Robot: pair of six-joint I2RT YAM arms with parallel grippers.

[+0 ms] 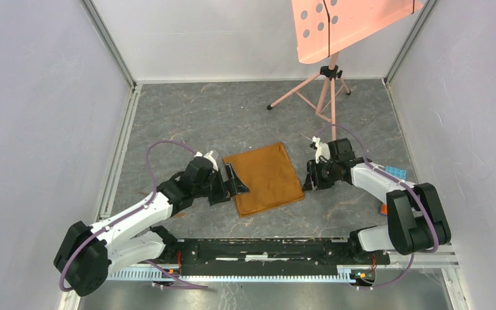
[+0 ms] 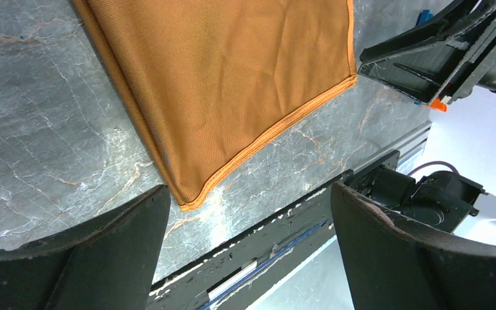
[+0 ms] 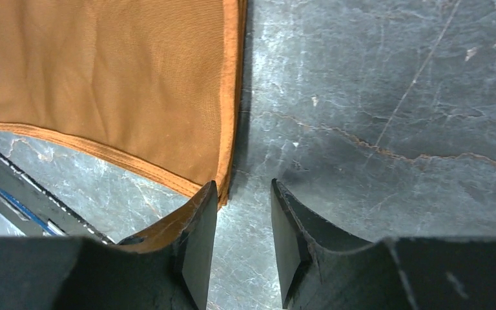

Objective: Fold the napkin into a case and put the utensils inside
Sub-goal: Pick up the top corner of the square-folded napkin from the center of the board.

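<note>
The orange-brown napkin [image 1: 265, 177] lies flat on the grey table, folded to a rough square with doubled hemmed edges. It also shows in the left wrist view [image 2: 232, 84] and the right wrist view [image 3: 116, 84]. My left gripper [image 1: 236, 184] is wide open and empty at the napkin's near left corner, its jaws [image 2: 250, 190] just short of that corner. My right gripper [image 1: 309, 177] is open with a narrow gap and empty, low at the near right corner; its left finger [image 3: 197, 232] sits beside the hem. No utensils are in view.
A salmon-pink perforated panel [image 1: 349, 26] on a tripod [image 1: 326, 90] stands at the back right. A blue block [image 1: 396, 172] and an orange-red block [image 1: 383, 208] lie by the right arm. The black base rail [image 1: 265, 248] runs along the near edge. White walls enclose the table.
</note>
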